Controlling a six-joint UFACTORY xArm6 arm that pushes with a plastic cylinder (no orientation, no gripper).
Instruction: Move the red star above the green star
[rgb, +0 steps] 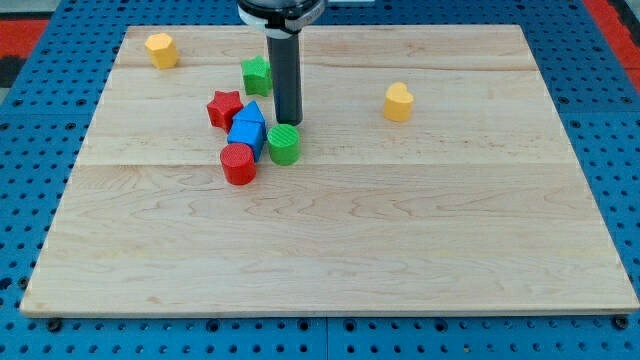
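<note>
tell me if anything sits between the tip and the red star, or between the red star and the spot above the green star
My tip rests just above the green cylinder, to the right of the red star. The blue block partly lies between them. The green star is up and right of the red star; nothing visible blocks the board above it.

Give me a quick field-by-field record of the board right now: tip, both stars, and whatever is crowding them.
tip: my tip is right of the blue block, just above the green cylinder
red star: at the cluster's left, against the blue block
green star: above and right of the red star, partly behind the rod
red cylinder: below the blue block
yellow blocks: one at top left, one at right
task state: red star not yet above green star
</note>
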